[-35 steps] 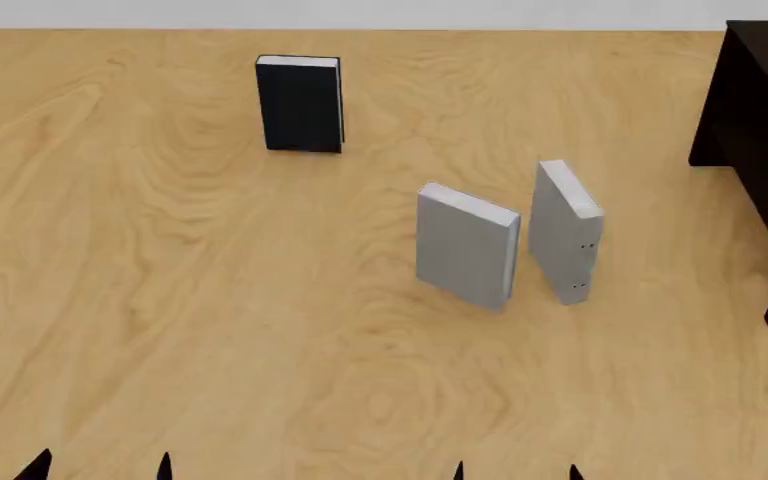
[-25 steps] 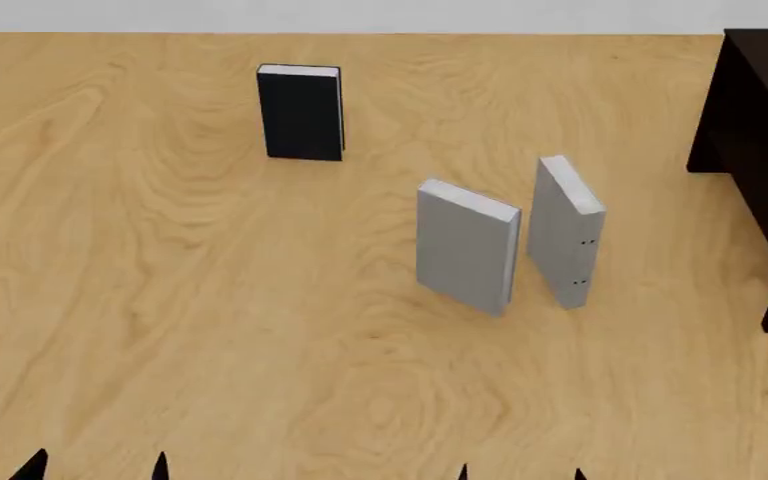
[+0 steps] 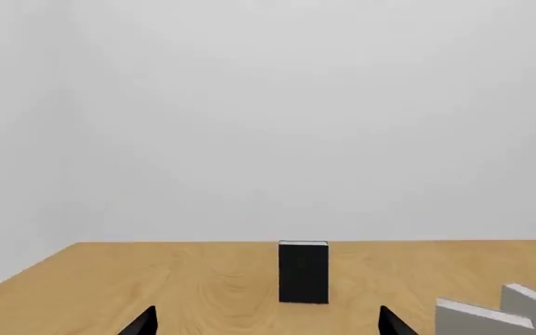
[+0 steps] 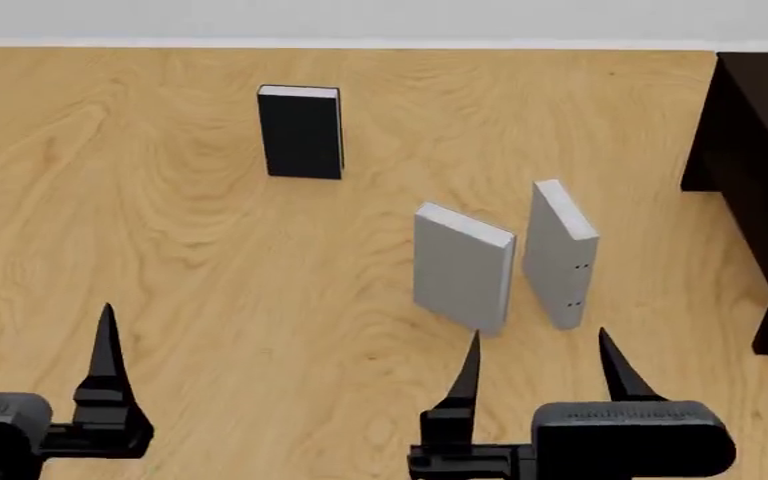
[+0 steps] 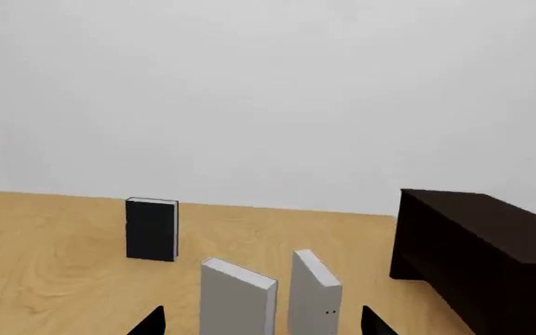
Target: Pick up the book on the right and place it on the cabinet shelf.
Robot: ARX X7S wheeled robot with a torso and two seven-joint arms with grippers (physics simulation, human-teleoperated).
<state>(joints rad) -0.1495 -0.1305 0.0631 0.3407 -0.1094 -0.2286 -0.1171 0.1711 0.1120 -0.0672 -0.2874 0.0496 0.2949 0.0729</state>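
Note:
The book, pale grey with tiny dark dots on its narrow edge, stands upright on the wooden table, rightmost of the books; it also shows in the right wrist view. The dark cabinet stands at the far right, its top a flat dark board. My right gripper is open, just in front of the book and apart from it. My left gripper is open at the lower left, holding nothing.
A similar grey book without dots stands close to the left of the target book. A black book stands farther back on the table. A white wall lies beyond the table's far edge.
Both grippers have risen into the head view, from only fingertips at the bottom edge to whole fingers. The view has shifted slightly. The books have not moved.

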